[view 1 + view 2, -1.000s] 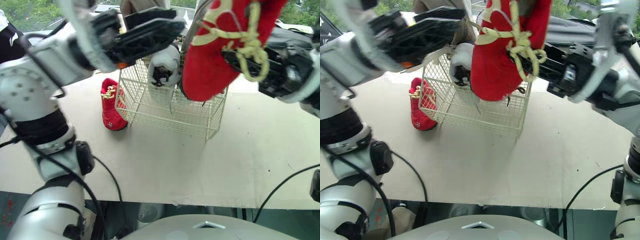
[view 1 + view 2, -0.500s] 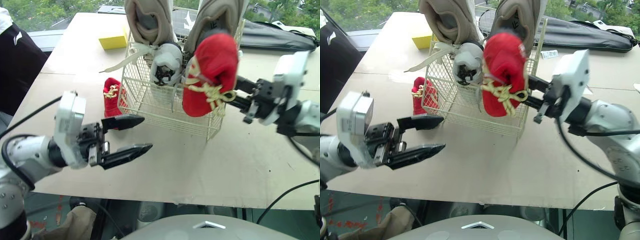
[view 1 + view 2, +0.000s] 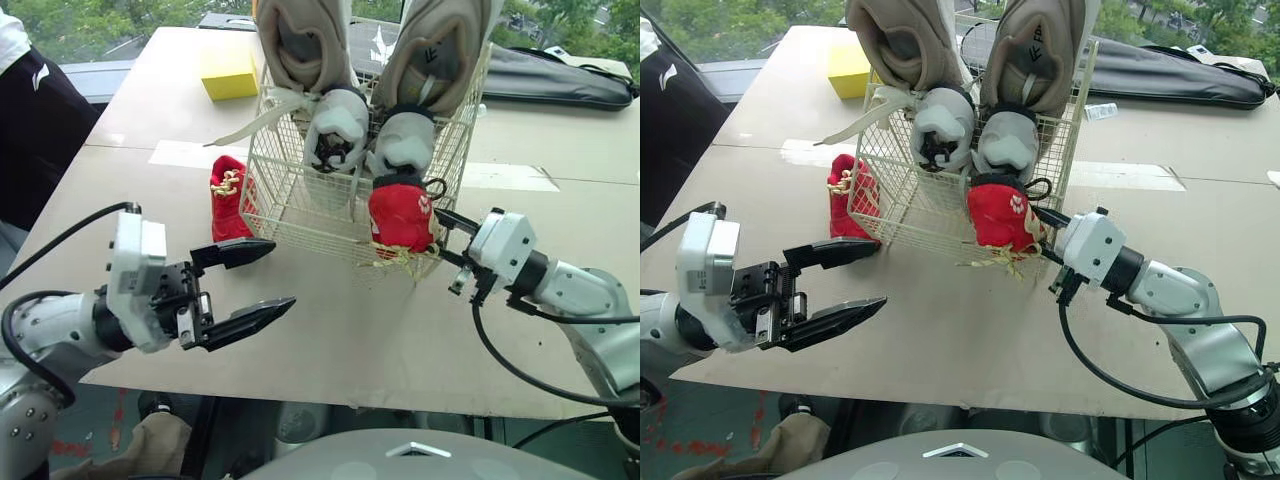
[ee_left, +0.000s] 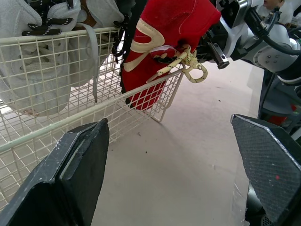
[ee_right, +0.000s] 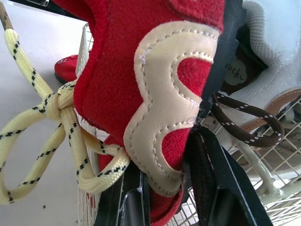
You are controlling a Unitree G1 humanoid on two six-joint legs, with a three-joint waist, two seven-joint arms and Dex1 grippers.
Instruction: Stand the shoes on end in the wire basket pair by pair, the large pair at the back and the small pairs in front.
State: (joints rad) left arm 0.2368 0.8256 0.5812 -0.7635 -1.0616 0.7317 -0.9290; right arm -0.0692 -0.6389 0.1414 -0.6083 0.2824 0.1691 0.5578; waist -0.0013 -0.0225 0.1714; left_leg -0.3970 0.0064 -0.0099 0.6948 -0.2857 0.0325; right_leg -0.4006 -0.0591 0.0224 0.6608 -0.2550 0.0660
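Observation:
A white wire basket (image 3: 290, 205) stands mid-table. Two large beige shoes (image 3: 300, 40) stand on end at its back, with two small white shoes (image 3: 335, 125) on end in front of them. My right gripper (image 3: 443, 228) is shut on a small red shoe (image 3: 402, 215), held toe down in the basket's front right corner. Its yellow laces (image 5: 56, 122) hang over the rim. The second red shoe (image 3: 228, 195) lies on the table against the basket's left side. My left gripper (image 3: 280, 273) hovers open in front of the basket, holding nothing.
A yellow block (image 3: 228, 72) sits at the back left and a long black bag (image 3: 560, 85) at the back right. A person in black (image 3: 35, 130) stands at the table's left edge. White tape patches (image 3: 505, 178) mark the tabletop.
My right gripper has brought the red shoe down from high above the basket into its front right corner. My left arm dropped from near the camera to in front of the basket, still open.

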